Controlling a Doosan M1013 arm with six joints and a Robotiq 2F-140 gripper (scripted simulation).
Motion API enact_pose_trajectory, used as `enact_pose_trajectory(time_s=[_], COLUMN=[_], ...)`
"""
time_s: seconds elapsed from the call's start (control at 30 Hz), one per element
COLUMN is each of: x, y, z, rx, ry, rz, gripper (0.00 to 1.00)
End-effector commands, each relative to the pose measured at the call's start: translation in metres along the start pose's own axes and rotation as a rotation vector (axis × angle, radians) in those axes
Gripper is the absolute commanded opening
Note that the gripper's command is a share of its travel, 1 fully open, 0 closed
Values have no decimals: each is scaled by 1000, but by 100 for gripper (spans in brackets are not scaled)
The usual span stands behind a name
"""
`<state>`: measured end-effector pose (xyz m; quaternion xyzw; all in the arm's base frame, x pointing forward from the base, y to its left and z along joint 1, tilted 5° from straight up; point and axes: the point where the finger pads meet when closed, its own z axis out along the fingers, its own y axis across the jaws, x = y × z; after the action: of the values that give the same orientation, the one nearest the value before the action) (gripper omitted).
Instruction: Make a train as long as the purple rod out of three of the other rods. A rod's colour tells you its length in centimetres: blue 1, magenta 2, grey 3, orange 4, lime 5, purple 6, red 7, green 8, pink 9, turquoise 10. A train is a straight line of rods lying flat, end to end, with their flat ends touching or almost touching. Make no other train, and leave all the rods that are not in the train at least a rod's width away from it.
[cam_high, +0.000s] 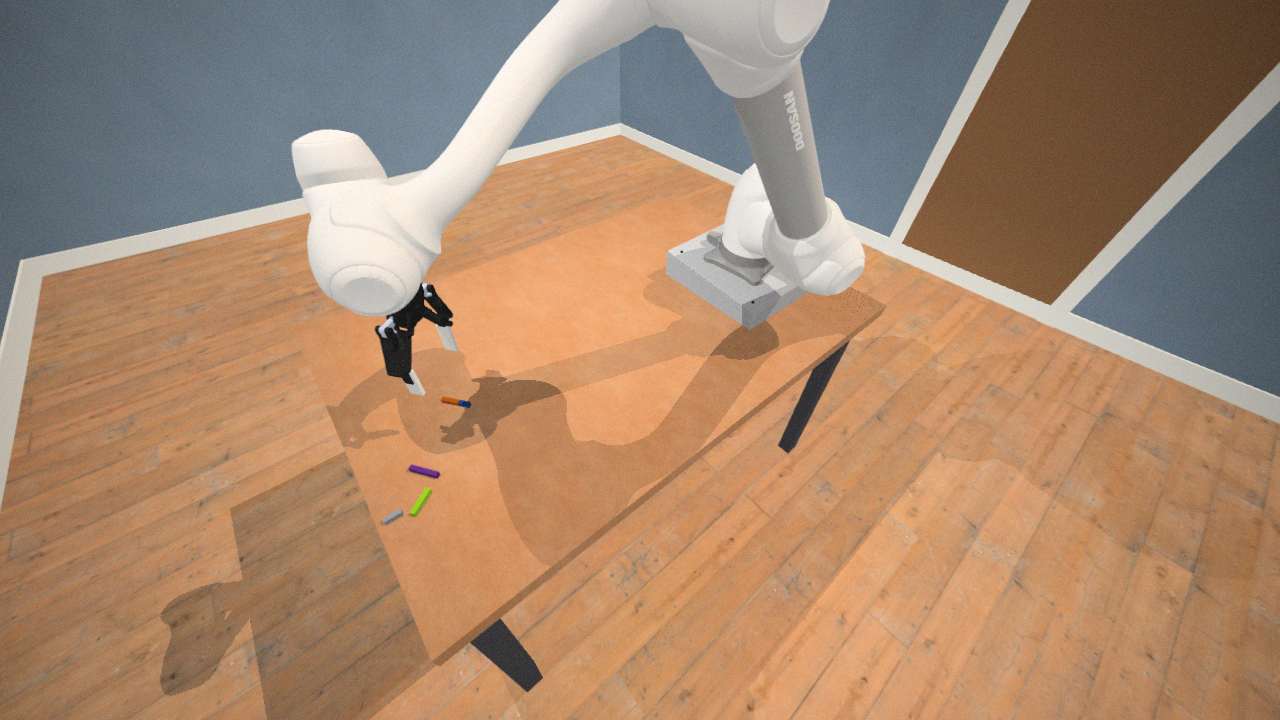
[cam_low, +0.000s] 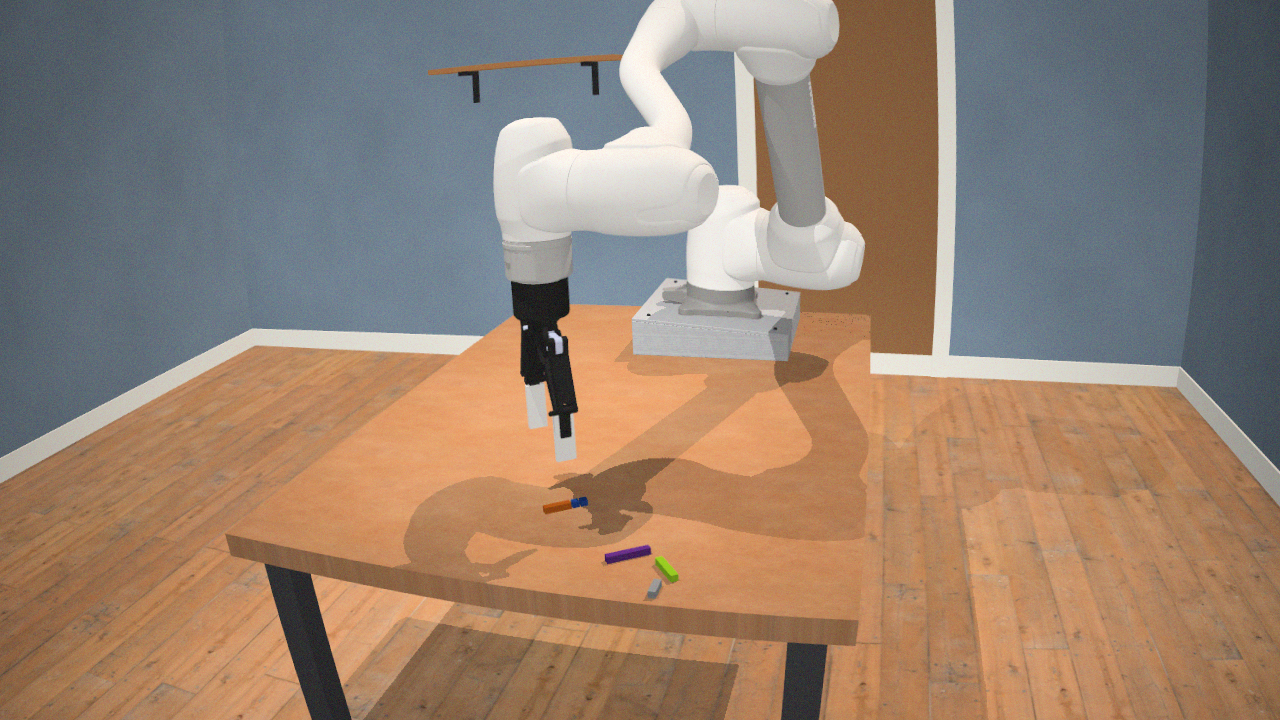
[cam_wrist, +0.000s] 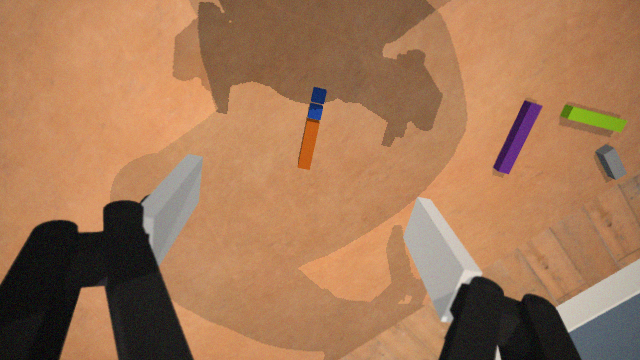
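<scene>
An orange rod (cam_wrist: 308, 144) lies flat on the table, end to end with two blue rods (cam_wrist: 316, 103) in one straight line. The line also shows in the top view (cam_high: 455, 402) and in the exterior view (cam_low: 564, 505). The purple rod (cam_wrist: 517, 136) lies apart to the right, also seen in the top view (cam_high: 423, 471) and the exterior view (cam_low: 626, 554). My gripper (cam_wrist: 308, 199) is open and empty, raised well above the orange rod, as the top view (cam_high: 434, 362) and the exterior view (cam_low: 549, 432) show.
A lime rod (cam_wrist: 593, 118) and a grey rod (cam_wrist: 610, 161) lie beyond the purple rod near the table's front edge. The robot's grey base (cam_low: 714, 323) stands at the far end of the table.
</scene>
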<state>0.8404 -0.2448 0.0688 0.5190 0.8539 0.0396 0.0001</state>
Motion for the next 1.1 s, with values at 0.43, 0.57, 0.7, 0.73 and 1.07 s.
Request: enact_pose_trajectory(time_s=[0.43, 0.57, 0.7, 0.73, 1.07], x=[0, 0, 0, 0, 0], y=[0, 0, 0, 0, 0], z=[-2, -10, -25, -29, -64], rx=[0, 0, 0, 0, 0], ry=[0, 0, 0, 0, 0], rz=[0, 0, 0, 0, 0], gripper=[100, 100, 100, 100, 100])
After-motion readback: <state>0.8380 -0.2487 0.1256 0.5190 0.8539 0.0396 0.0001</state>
